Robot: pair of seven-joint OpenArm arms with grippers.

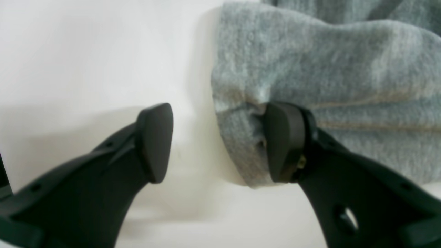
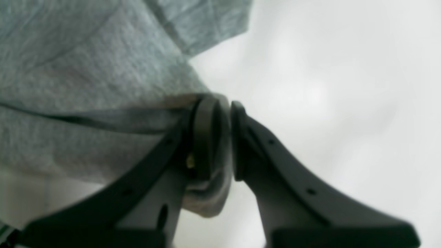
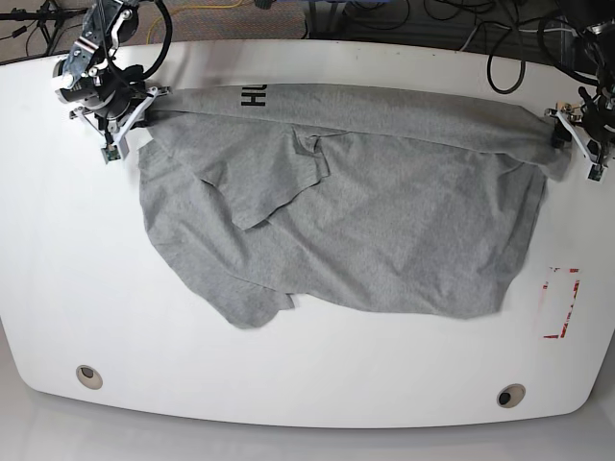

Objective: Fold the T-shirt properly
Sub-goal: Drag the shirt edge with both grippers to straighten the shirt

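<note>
The heather-grey T-shirt (image 3: 365, 221) lies spread and rumpled across the white table (image 3: 288, 384), with black lettering (image 3: 252, 95) near its far edge. My right gripper (image 3: 115, 123), at the far left in the base view, is shut on a fold of the T-shirt (image 2: 103, 69); the cloth is pinched between its pads at the gripper (image 2: 229, 137). My left gripper (image 3: 575, 133), at the far right, is open (image 1: 220, 144). One of its fingers (image 1: 284, 143) presses against the T-shirt's edge (image 1: 327, 69); the other finger (image 1: 155, 143) stands over bare table.
A red-outlined marking (image 3: 560, 303) is on the table at the right, in front of the shirt. Two round holes (image 3: 88, 376) (image 3: 510, 395) sit near the front edge. Cables (image 3: 509, 48) lie behind the table's far edge.
</note>
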